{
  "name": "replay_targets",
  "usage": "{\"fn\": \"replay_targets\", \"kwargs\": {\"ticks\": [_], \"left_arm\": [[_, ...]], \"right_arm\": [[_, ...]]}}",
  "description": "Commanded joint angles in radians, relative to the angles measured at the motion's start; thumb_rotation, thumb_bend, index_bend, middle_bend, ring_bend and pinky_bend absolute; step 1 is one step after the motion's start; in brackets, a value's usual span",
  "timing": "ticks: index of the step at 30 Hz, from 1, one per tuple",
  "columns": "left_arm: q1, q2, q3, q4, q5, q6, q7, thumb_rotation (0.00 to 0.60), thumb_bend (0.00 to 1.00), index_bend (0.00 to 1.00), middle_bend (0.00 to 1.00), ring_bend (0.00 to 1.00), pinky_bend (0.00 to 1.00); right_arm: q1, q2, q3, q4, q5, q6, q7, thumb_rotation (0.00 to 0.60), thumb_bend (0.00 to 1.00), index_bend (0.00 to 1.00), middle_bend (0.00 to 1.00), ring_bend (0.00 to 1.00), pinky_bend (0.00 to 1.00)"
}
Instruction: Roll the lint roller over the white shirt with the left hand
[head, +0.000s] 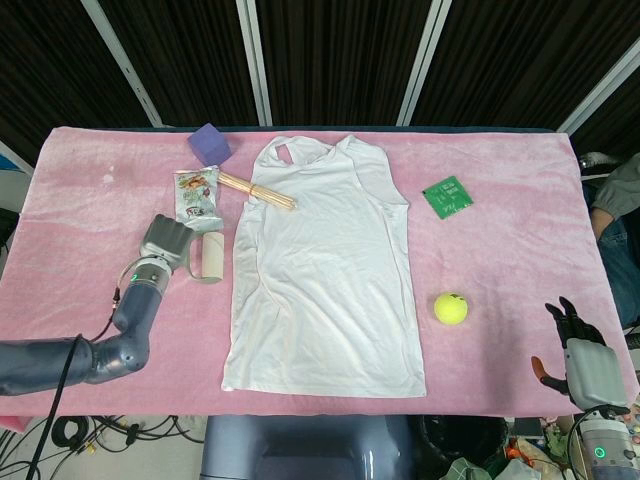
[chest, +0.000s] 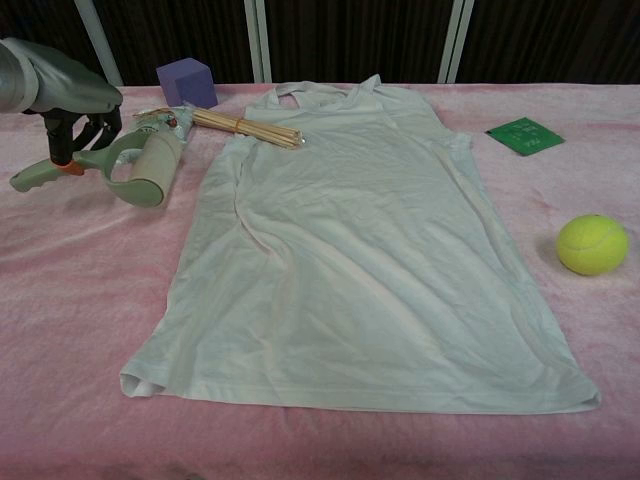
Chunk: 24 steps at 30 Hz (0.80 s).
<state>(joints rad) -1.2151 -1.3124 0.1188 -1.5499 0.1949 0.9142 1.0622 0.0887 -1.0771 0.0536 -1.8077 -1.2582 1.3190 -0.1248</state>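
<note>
Soft, creased cloth shirt (chest: 360, 240); fuzzy felt ball (chest: 591, 244); matt plastic roller (chest: 140, 170); plush pink table cover (chest: 60, 330)

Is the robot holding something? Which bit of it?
Yes. The left robot hand holds the lint roller by its green handle, with the roll end off the white shirt. The right robot hand holds nothing.

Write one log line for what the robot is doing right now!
left robot hand: holds lint roller | roller: off white shirt, above pink cloth to its left | right robot hand: open, idle at table edge
</note>
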Motion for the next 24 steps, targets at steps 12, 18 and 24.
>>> {"fn": "replay_targets", "kwargs": {"ticks": [12, 18, 24], "left_arm": [[0.205, 0.012, 0.038, 0.149, 0.387, -0.123, -0.298, 0.6, 0.46, 0.61, 0.58, 0.48, 0.72], [0.197, 0.013, 0.057, 0.148, 0.344, -0.143, -0.261, 0.6, 0.26, 0.42, 0.39, 0.35, 0.64], [0.18, 0.024, 0.054, 0.106, 0.256, -0.113, -0.223, 0.6, 0.21, 0.29, 0.25, 0.2, 0.53]], "right_arm": [[0.001, 0.0, 0.003, -0.003, 0.014, -0.002, -0.007, 0.6, 0.28, 0.12, 0.01, 0.16, 0.16], [0.002, 0.001, 0.003, -0.005, 0.019, -0.007, -0.007, 0.6, 0.28, 0.12, 0.01, 0.16, 0.16], [0.003, 0.002, 0.003, -0.007, 0.022, -0.009, -0.008, 0.6, 0.28, 0.12, 0.01, 0.16, 0.16]]}}
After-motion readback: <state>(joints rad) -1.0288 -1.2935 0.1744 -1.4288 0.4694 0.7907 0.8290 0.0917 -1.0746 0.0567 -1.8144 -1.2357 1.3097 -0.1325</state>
